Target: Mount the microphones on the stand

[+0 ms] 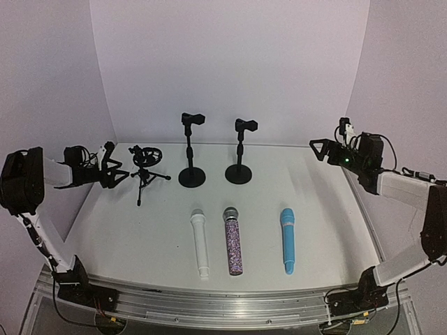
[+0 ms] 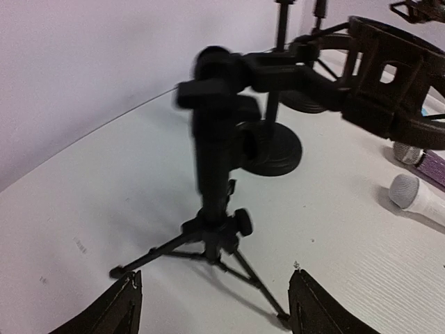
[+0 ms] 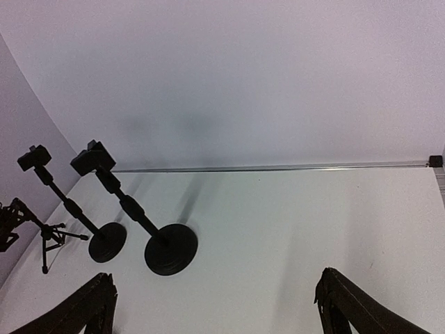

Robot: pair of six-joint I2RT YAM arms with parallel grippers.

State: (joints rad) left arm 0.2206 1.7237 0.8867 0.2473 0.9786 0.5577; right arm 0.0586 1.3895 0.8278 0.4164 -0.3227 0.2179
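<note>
Three microphones lie side by side on the table's near half: white (image 1: 200, 244), purple-glitter with a silver mesh head (image 1: 232, 241), and light blue (image 1: 287, 237). Behind them stand a small black tripod stand (image 1: 145, 171) with a ring mount and two round-base stands (image 1: 191, 150) (image 1: 239, 150) with clips on top. My left gripper (image 1: 119, 167) hovers just left of the tripod stand (image 2: 215, 174), its fingers apart, with the tripod's legs between and just ahead of the tips (image 2: 214, 275). My right gripper (image 1: 318, 148) hangs open at the far right, well clear of the stands (image 3: 215, 275).
The white microphone's head (image 2: 410, 193) and the purple one's head (image 2: 423, 158) show at the right of the left wrist view. Flat white walls close off the table's back and sides. A metal rail (image 1: 209, 307) runs along the near edge.
</note>
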